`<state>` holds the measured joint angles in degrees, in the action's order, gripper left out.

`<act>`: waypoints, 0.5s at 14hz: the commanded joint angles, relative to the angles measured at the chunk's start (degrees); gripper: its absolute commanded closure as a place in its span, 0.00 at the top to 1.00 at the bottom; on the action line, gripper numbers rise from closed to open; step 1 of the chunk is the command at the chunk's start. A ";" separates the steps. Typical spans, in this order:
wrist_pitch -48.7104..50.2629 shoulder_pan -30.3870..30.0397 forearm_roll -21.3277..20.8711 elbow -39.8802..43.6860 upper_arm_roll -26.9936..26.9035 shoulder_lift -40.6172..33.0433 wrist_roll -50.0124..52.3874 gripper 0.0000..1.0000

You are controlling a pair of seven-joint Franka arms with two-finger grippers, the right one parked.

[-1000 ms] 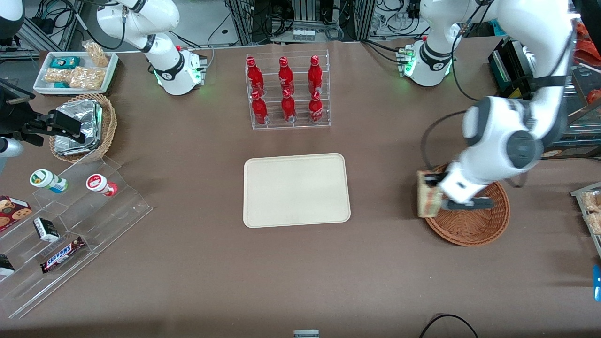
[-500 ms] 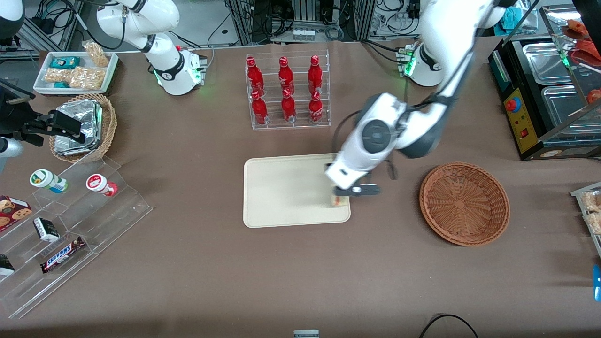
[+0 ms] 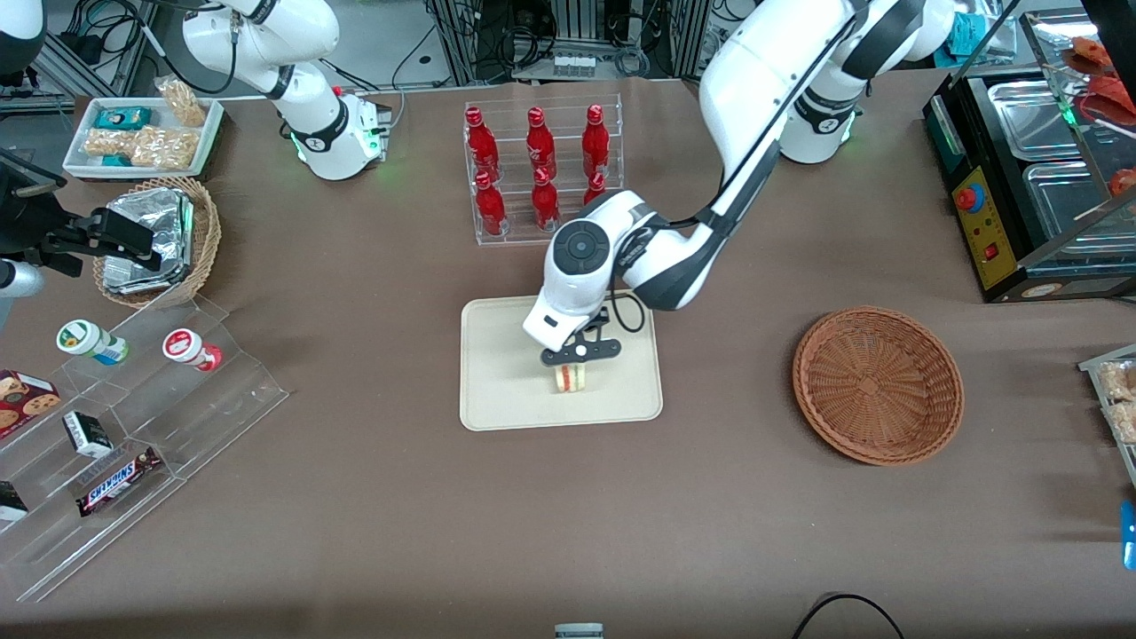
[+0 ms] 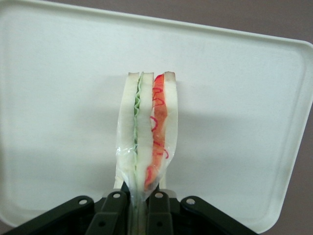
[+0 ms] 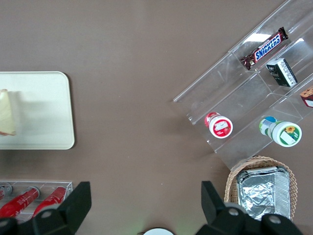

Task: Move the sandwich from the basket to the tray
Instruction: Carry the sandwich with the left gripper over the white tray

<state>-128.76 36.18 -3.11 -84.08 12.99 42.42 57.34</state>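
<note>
1. Sandwich [image 3: 569,377]: one clear-wrapped wedge of pale bread with green and red-orange layers, held on edge over the tray [image 3: 497,390]. Seen from the front, it sits a little toward 4 o'clock of the tray's centre. It is out of the basket [image 3: 877,384], which lies well apart toward the working arm's end of the table.

2. Contact with the tray: you cannot confirm from either view that the wedge's lower edge rests on the surface. The wrist view shows the sandwich [image 4: 146,132] with a soft shadow on the tray [image 4: 254,98] just beside it, which suggests it is very near or touching.

3. Step in hand, as judged: set-down and release. Lower straight until the lower edge bears on the tray, then part the fingers only slightly and slowly. The wedge stands narrow and tall, so expect it to tip flat. That is acceptable, provided it falls inside the rim.

4. Withdrawal: lift the arm vertically. Do not drag sideways, since the wrap may cling to the pads.

5. Gripper [image 3: 579,352]: the left arm's, poised over the tray at about 4 o'clock of centre. The gripper [image 4: 142,198] is clamped narrowly on the sandwich's wrap and bread at the end nearest the wrist, fingers [image 4: 114,205] almost together.

6. Basket: no contents visible.
</note>
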 commanded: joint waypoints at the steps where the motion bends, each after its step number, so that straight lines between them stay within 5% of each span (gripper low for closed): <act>1: -4.29 1.17 -0.67 2.08 -0.68 3.10 1.90 0.00; 2: -5.70 1.26 -0.24 1.82 -0.68 3.45 1.98 0.06; 3: -6.32 1.26 0.11 1.82 -0.60 3.54 2.16 0.42; 4: -6.33 1.09 0.12 1.91 -0.60 3.37 2.16 0.99; 7: -5.36 0.74 -0.94 1.82 -0.77 1.45 1.02 1.00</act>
<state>-134.91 36.56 -3.18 -82.82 12.94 45.25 58.10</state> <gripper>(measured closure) 0.507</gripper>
